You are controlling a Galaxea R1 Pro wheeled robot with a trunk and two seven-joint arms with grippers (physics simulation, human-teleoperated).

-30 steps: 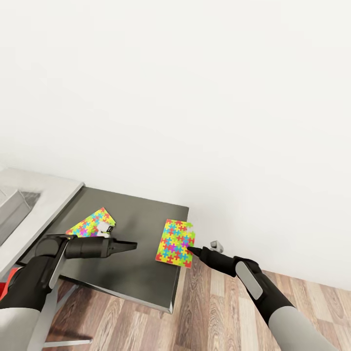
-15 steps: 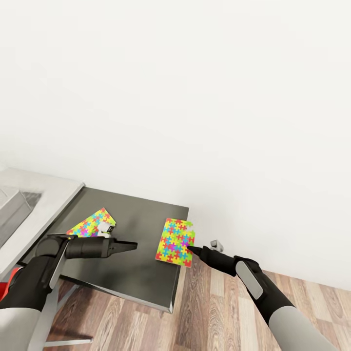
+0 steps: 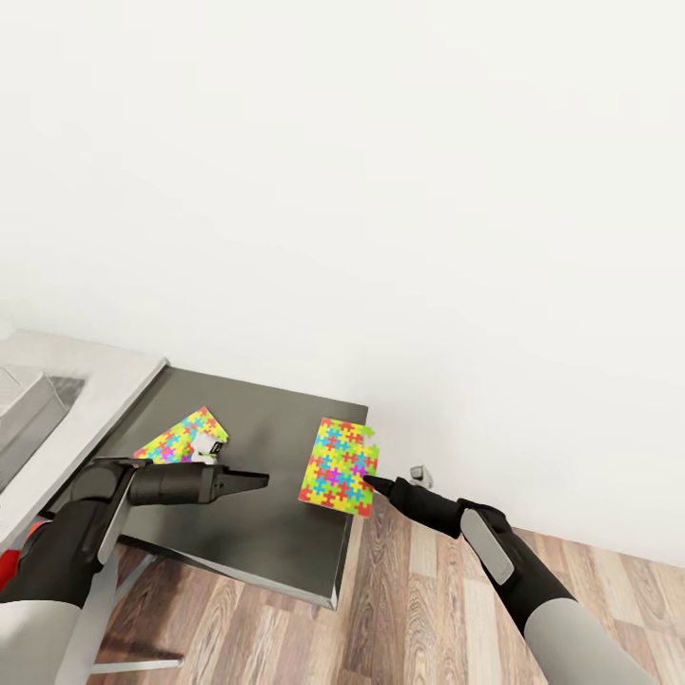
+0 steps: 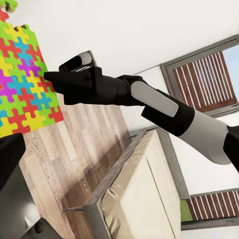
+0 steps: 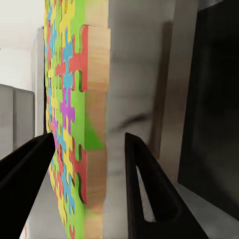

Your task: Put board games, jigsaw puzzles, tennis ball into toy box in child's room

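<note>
Two jigsaw puzzles lie on a dark grey table [image 3: 247, 533] set against a white wall [image 3: 381, 190]. The pale counter [image 3: 86, 400] adjoins it on the left, with a grey toy box [image 3: 19, 419] cut off at the picture's edge. Wood floor [image 3: 428, 609] lies beyond the table's right edge; the small grey object [image 3: 420, 473] in front of it is the right pincer's camera.

The right puzzle [image 3: 340, 466] rests at the table's right edge. The right pincer [image 3: 369, 483] is at its right side; the right wrist view shows both fingers [image 5: 144, 184] apart, with the puzzle's thick edge [image 5: 94, 124] between them. Contact cannot be confirmed.

The left puzzle [image 3: 179, 438] is partly hidden behind the left arm, with the left pincer's small white camera above it. The left pincer [image 3: 255, 480] hovers over bare table top; whether it is open or shut cannot be told.

Compared with a second ago, the right puzzle has shifted slightly leftward and away.
</note>
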